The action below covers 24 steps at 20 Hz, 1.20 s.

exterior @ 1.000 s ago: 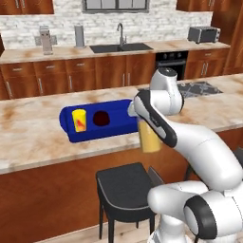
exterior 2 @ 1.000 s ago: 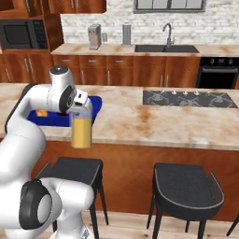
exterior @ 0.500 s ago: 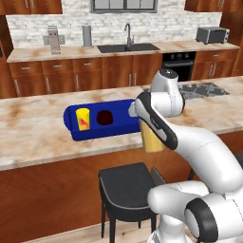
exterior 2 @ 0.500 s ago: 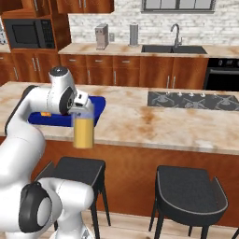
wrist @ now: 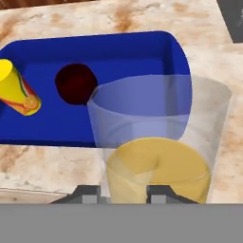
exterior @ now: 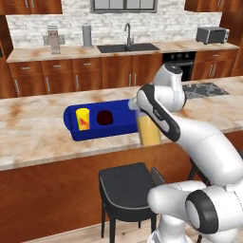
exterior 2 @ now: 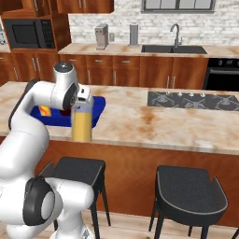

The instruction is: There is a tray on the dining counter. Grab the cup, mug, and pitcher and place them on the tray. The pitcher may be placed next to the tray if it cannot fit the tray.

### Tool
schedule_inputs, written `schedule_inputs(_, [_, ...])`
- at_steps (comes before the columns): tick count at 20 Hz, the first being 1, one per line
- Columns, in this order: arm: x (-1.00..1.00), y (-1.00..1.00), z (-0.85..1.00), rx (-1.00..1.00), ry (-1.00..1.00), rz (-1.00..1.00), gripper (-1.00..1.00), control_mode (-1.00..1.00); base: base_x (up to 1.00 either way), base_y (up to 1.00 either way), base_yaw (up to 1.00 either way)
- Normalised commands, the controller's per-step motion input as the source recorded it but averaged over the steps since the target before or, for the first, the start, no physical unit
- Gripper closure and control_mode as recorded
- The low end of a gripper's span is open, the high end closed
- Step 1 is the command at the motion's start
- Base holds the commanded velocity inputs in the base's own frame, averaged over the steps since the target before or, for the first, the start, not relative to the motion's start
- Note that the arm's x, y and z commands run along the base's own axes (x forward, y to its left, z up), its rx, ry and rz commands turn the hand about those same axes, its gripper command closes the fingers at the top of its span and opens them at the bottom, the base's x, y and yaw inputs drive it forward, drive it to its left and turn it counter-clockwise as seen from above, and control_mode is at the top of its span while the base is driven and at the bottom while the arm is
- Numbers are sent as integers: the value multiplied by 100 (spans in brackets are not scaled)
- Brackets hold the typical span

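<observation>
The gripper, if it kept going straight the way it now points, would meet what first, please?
The gripper points down, shut on the pitcher. Below that lies the dining counter beside the tray, though depth is unclear.

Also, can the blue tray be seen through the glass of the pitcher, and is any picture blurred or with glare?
Hand view: the flat bright-blue tray shows, paler, through the clear wall of the tall glass pitcher with orange-yellow liquid; edges are sharp, no glare. Left base view: the pitcher looks solid orange, evenly lit. Right base view: even light, no blur, no strong shadows on the beige marble dining counter.
</observation>
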Motion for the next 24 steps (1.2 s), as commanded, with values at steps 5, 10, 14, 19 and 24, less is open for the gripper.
schedule_inputs(5, [18, 0, 53, 5, -15, 8, 100, -100, 0, 0, 0])
schedule_inputs(10, [73, 0, 53, 10, -4, 3, 100, -100, 0, 0, 0])
schedule_inputs(14, [96, 0, 29, 14, 1, 2, 100, -100, 0, 0, 0])
schedule_inputs(19, [80, 2, 11, 8, 4, 1, 100, -100, 0, 0, 0])
schedule_inputs(24, [42, 22, 21, 0, -2, 3, 100, -100, 0, 0, 0])
